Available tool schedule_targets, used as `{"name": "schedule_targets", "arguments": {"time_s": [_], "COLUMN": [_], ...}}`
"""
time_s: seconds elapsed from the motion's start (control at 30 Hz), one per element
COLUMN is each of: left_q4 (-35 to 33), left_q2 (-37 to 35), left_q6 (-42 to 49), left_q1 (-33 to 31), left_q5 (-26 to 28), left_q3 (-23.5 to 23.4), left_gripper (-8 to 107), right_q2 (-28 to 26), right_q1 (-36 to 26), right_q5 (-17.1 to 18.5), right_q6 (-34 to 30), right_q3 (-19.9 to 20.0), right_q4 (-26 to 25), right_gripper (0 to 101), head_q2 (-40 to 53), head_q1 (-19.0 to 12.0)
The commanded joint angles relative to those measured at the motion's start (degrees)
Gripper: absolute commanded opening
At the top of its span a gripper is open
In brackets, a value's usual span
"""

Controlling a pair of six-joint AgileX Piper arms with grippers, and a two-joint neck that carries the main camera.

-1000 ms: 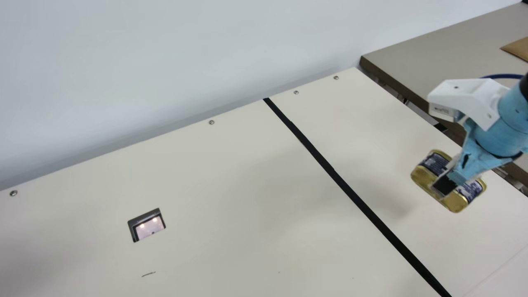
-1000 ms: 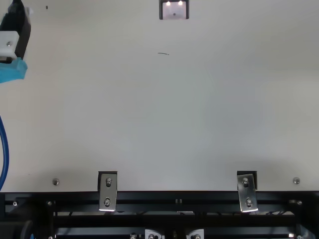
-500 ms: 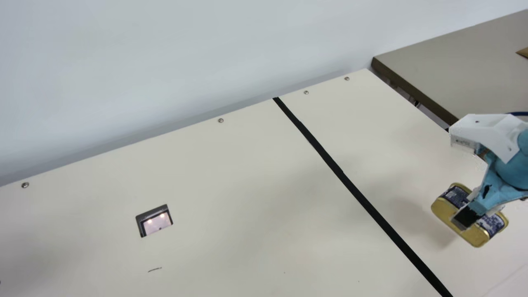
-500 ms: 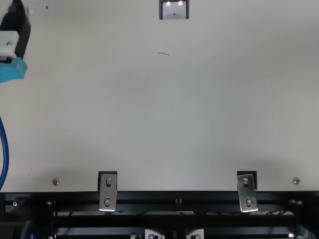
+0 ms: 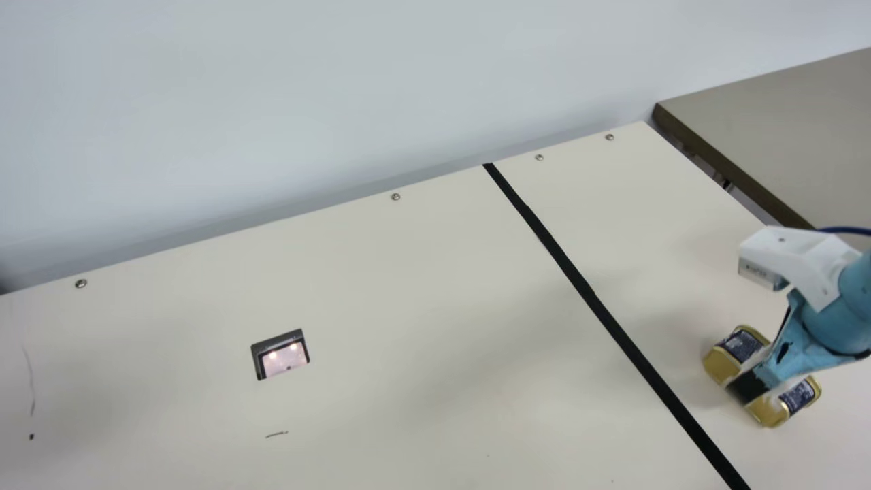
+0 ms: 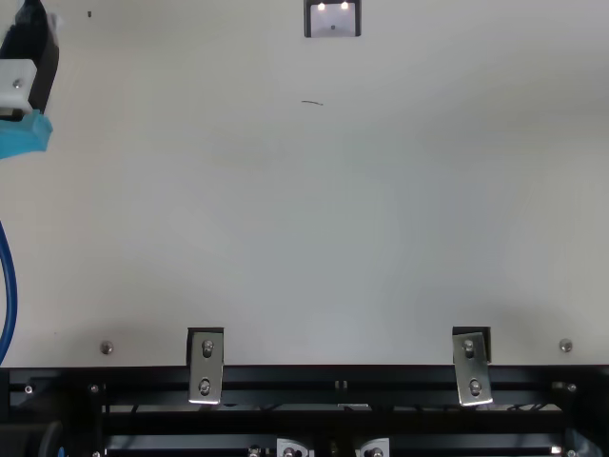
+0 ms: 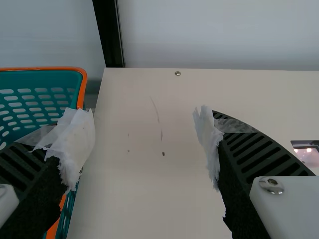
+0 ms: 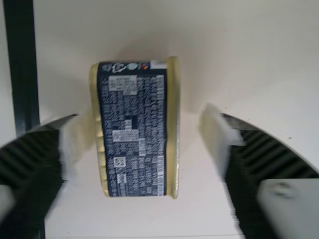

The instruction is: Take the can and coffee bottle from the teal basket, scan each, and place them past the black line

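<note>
In the main view my right gripper point(image 5: 748, 393) is at the far right, beyond the black line point(image 5: 612, 328), around a gold-rimmed can point(image 5: 742, 345) low over or on the table. The right wrist view shows the can point(image 8: 132, 134) with its dark blue printed side between the spread fingers of my right gripper point(image 8: 142, 132), a gap at one side. My left gripper point(image 6: 33, 48) is at the top view's upper left corner. In the left wrist view my left gripper point(image 7: 144, 134) stands open and empty beside the teal basket point(image 7: 79, 82), whose visible inside holds nothing.
A scanner window point(image 5: 282, 357) is set into the cream table, left of the black line. Behind the table rises a pale wall point(image 5: 306, 88). A grey-brown side table point(image 5: 782, 112) adjoins at the right. Metal brackets point(image 6: 206, 367) hold the table's near edge.
The main camera has turned. My right gripper and the can have come down closer to the table past the line, and the gripper's fingers have spread. The left arm has kept still.
</note>
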Motion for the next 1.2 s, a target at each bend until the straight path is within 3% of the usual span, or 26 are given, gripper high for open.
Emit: {"name": "schedule_targets", "arguments": {"time_s": [0.0,0.13,0.3,0.53,0.8,1.17], "left_q4": [0.00,0.00,0.00,0.00,0.00,0.00], "left_q2": [0.00,0.00,0.00,0.00,0.00,0.00], "left_q6": [0.00,0.00,0.00,0.00,0.00,0.00], "left_q1": [0.00,0.00,0.00,0.00,0.00,0.00], "left_q5": [0.00,0.00,0.00,0.00,0.00,0.00], "left_q3": [0.00,0.00,0.00,0.00,0.00,0.00], "left_gripper": [90,90,90,90,90,90], "right_q2": [-0.73,-4.71,-11.86,-19.29,-22.55,-29.57], "right_q1": [0.55,1.69,2.06,0.60,6.59,23.73], "right_q5": [-1.06,0.75,6.71,18.91,18.91,18.91], "right_q6": [1.55,3.10,3.04,2.47,10.71,25.12], "right_q3": [0.01,-1.39,-6.20,-16.00,-14.78,-14.23], "right_q4": [-1.09,-1.32,2.30,17.09,33.11,43.82], "right_gripper": [101,101,101,101,101,101], "head_q2": [0.19,-0.23,-1.22,-2.00,-1.22,-1.22], "head_q1": [-0.18,-0.14,-0.32,-0.51,-0.41,-0.41]}}
